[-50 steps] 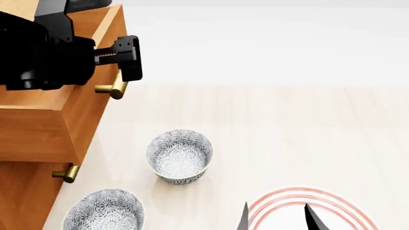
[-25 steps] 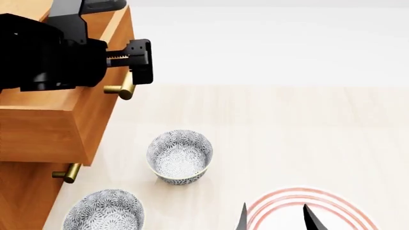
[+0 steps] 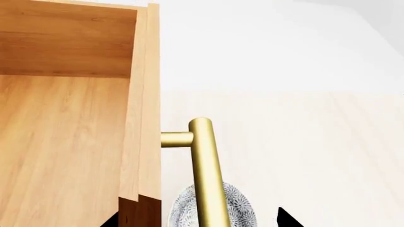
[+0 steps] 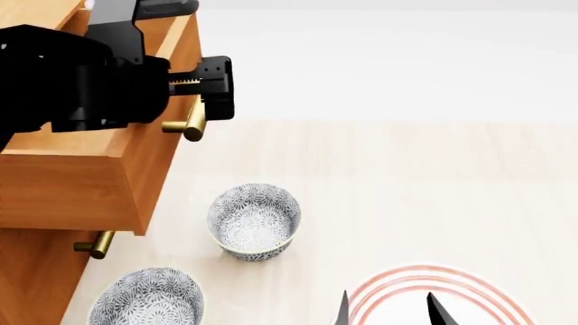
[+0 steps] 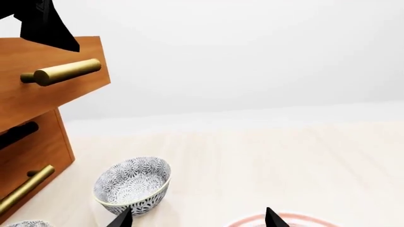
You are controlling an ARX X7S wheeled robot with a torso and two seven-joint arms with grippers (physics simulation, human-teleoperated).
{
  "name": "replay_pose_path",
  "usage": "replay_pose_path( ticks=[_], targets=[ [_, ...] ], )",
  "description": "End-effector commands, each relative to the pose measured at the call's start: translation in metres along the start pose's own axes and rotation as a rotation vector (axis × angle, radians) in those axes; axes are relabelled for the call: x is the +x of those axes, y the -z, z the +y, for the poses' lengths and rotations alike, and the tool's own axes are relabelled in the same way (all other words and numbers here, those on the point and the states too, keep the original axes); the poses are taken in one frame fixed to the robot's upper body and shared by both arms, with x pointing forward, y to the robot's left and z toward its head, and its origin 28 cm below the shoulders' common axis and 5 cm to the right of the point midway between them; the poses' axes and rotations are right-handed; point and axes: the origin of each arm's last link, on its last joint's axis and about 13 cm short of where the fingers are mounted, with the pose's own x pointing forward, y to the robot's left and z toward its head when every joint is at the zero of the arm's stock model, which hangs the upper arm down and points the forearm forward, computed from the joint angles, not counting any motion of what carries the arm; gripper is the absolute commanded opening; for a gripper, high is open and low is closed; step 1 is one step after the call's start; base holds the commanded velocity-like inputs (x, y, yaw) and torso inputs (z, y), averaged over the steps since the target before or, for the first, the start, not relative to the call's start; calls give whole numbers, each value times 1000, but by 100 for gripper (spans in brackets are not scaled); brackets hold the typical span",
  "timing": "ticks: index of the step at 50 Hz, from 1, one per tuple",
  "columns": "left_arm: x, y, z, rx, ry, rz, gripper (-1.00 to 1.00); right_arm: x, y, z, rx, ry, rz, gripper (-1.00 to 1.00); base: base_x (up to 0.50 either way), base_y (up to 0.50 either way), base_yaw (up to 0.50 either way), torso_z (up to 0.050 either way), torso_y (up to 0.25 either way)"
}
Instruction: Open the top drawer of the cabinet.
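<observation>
Your left gripper (image 4: 210, 95) pinches the top drawer (image 4: 91, 177)'s brass handle (image 4: 192, 124) between its jaws: rigid, slick metal, so grip mid-bar.

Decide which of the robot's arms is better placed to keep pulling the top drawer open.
Left. The left gripper is at the brass cylindrical bar handle of the orange-brown wooden top drawer; the right gripper hovers over the red-ringed plate.

The floor (image 4: 407, 176) is pale wood with a soft grain, running from the foreground to a plain white wall (image 4: 388, 61) behind. The 2 meet in a straight, faint line. The light is even and bright, and the shadows on the floor are only very weak.
</observation>
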Motion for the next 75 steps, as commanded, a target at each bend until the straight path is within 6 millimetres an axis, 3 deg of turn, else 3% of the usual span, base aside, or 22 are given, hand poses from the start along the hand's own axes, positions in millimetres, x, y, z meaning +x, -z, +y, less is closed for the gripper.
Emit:
replay_pose_path(
  ticks=[1, 22, 37, 75],
  targets=[
    [9, 21, -25, -177, 286, 90, 100, -1, 1, 0, 2, -6, 2, 100, 0, 0, 0, 0, 0],
    [8, 23, -43, -198, 260, 87, 100, -4, 0, 0, 5, -10, -4, 100, -2, 0, -1, 0, 0],
    [10, 40, -63, -178, 281, 117, 100, -7, 2, -2, -18, 1, -20, 100, -4, 0, -1, 0, 0],
    [-9, 58, -105, -86, 364, 162, 100, -4, 11, 3, -81, -18, -21, 100, -8, 0, 0, 0, 0]
  ],
)
